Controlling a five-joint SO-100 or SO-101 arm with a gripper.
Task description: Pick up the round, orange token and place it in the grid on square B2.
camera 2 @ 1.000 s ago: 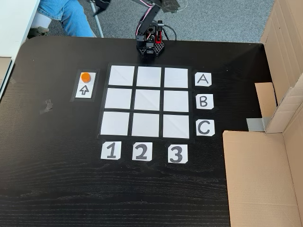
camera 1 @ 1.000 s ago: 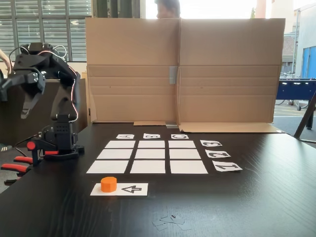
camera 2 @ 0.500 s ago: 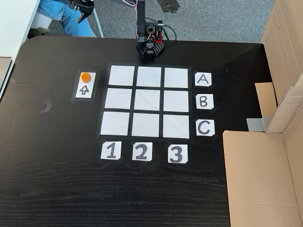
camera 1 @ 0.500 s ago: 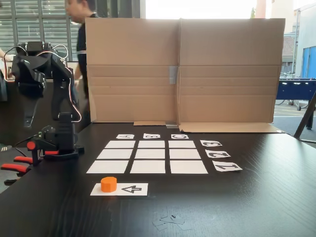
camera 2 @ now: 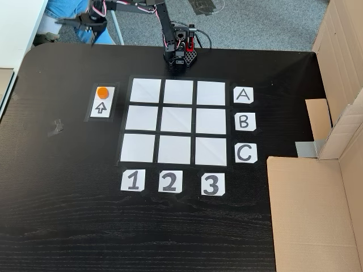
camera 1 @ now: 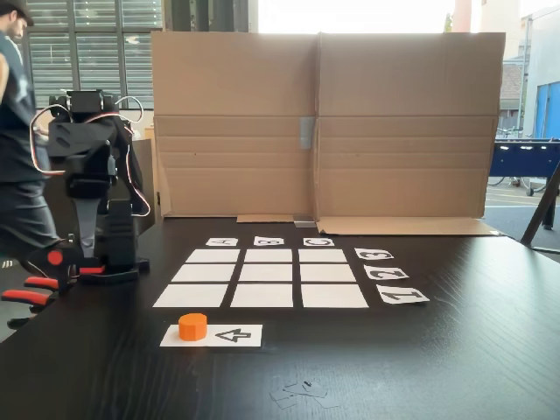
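The orange token sits on the end of a white strip with a black arrow, left of the grid in the top-down fixed view. Nine white cells make up the grid, and square B2 in its middle is bare. My gripper hangs fingers-down, high above the table's left edge beside the arm's base, well away from the token. Its fingers are wide open with nothing between them.
Paper labels A, B, C and 1, 2, 3 edge the grid. A tall cardboard wall closes the table's back. Red clamps hold the base. A person stands behind the arm. Paper scraps lie near the front.
The arm has swung round on its base toward the token's side, and the gripper has dropped lower and now points down at a slight slant. A person has walked across behind the arm. The token has not moved.
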